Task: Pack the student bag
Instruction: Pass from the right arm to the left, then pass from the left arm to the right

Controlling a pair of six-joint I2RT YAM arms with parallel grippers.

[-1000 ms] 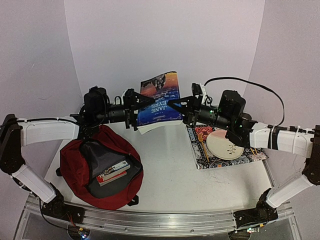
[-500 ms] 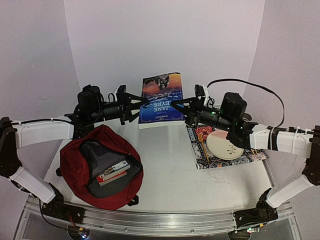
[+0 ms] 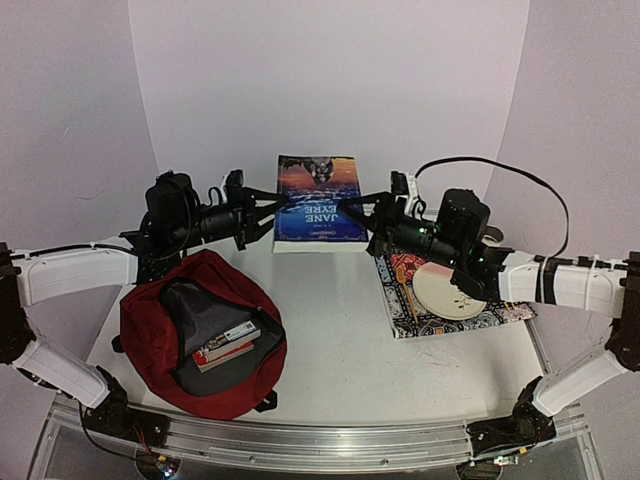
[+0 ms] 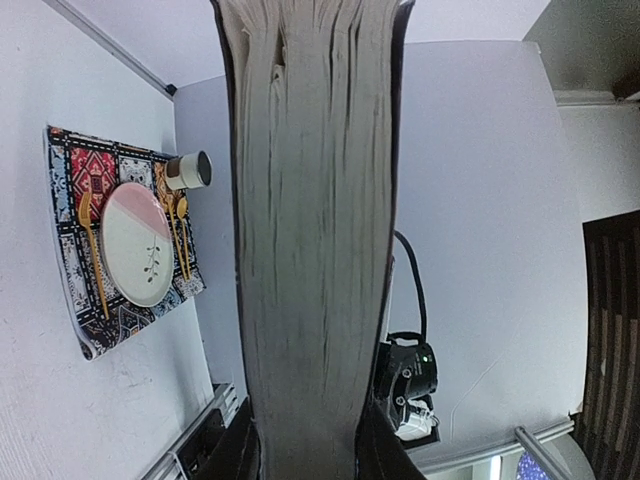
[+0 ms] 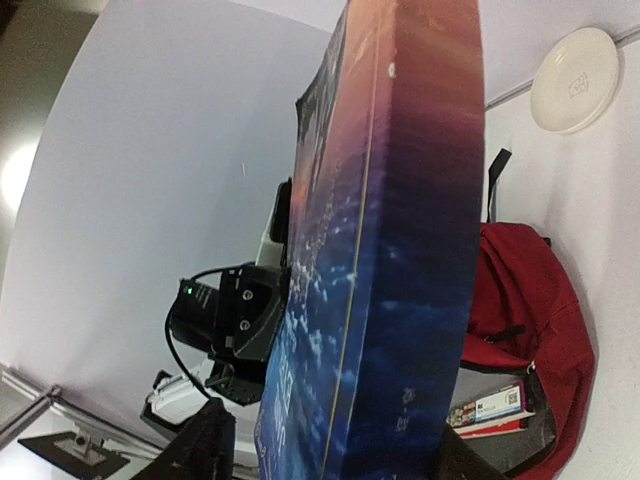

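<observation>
Here the student bag [image 3: 150, 330] lies on the left near part of the white table [image 3: 340, 350], just in front of the left arm's forearm. It is a dark red soft fabric backpack slumped into a rounded heap, so its long axis cannot be told with certainty. Its zipped mouth gapes upward, the opening running from far left to near right and showing grey lining. A black strap end shows at its near edge. Inside, at the near right of the opening, a small stack of books [image 3: 228, 345] lies flat, a red one under one with a white label. Both arms reach forward from their bases, elbows outward, forearms turned inward so that the grippers face each other level above the far middle of the table. Between them they hold a thick paperback, Jane Eyre [image 3: 318, 200], clear of the table and well apart from the bag. Its blue and orange cover faces the top camera and the title reads inverted there. The left gripper [image 3: 268, 208] is clamped on the page-edge side, with its fingers pressed against both covers in the left wrist view. The right gripper [image 3: 362, 212] is clamped on the spine side. On the right lies a patterned placemat [image 3: 500, 312] bearing a pink and white plate [image 3: 448, 290], gold cutlery [image 4: 92, 250] and a cup [image 4: 188, 170].
</observation>
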